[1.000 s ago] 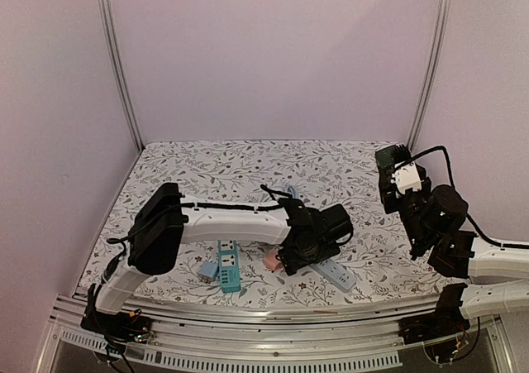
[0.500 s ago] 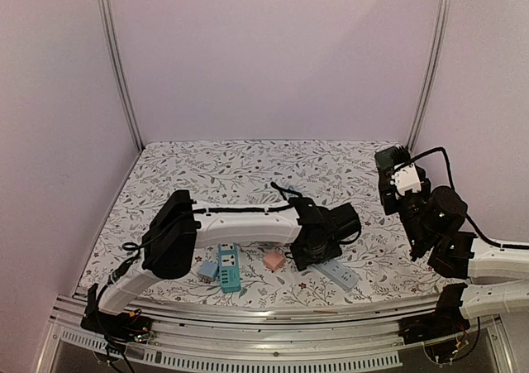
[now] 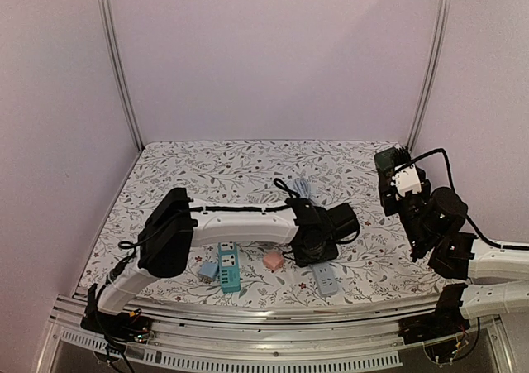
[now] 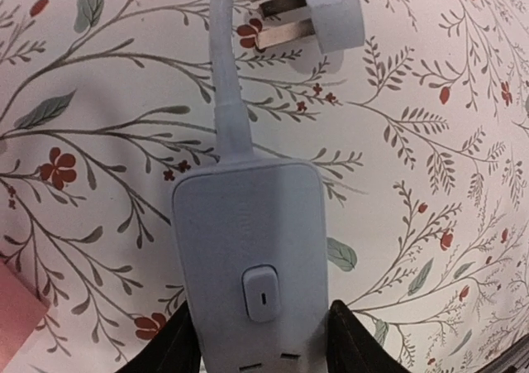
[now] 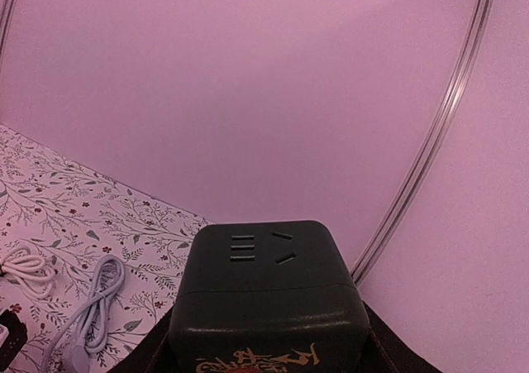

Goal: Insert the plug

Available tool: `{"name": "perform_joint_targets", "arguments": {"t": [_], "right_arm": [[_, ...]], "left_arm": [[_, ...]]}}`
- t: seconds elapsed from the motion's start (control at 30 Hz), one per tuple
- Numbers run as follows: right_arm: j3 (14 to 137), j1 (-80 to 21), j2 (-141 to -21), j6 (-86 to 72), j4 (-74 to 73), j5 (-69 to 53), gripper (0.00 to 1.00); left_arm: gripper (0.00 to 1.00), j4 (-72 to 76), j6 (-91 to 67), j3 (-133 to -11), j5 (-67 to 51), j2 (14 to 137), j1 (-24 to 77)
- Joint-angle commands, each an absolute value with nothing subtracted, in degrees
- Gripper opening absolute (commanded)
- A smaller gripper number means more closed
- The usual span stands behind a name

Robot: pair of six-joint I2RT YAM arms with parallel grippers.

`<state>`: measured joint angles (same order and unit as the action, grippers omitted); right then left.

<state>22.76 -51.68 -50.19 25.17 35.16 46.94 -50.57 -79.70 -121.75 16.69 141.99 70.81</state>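
A pale blue power strip (image 4: 248, 257) lies on the flowered cloth, its rocker switch facing up. My left gripper (image 4: 260, 344) is shut on it, one black finger against each long side. The strip's cord runs up to its plug (image 4: 310, 13), which lies on its side with the metal prongs showing. In the top view the strip (image 3: 325, 279) pokes out toward the near edge from under the left gripper (image 3: 318, 249). My right gripper (image 5: 269, 340) is shut on a dark cube socket (image 5: 264, 282), held in the air at the right. A white piece (image 3: 405, 180) sits on that gripper's body.
A teal power strip (image 3: 229, 265), a small light blue adapter (image 3: 207, 269) and a pink block (image 3: 273, 260) lie left of the left gripper. A bundled pale blue cord (image 5: 95, 298) and a white cord (image 5: 25, 265) lie mid-table. Metal posts (image 3: 116, 59) stand at the back corners.
The left gripper shifted right over the pale blue strip and its jaws closed in on it. The strip turned from a slant to point at the near edge. The right arm stayed still.
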Motion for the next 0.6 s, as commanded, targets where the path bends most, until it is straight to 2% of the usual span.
{"name": "perform_joint_targets", "arguments": {"t": [0.0, 0.1, 0.57], "right_arm": [[22.1, -51.4, -49.3, 24.1, 36.6, 46.6, 0.00], [22.1, -51.4, -49.4, 24.2, 36.3, 46.6, 0.00], [23.0, -51.4, -49.8, 23.4, 33.4, 46.2, 0.00]], "left_arm": [[0.38, -45.4, -67.0, -112.2, 18.9, 138.7, 68.5], [0.38, -39.9, -58.3, -107.6, 18.1, 135.8, 67.2], [0.39, -32.1, -33.6, -98.4, 10.0, 132.0, 65.5]]}}
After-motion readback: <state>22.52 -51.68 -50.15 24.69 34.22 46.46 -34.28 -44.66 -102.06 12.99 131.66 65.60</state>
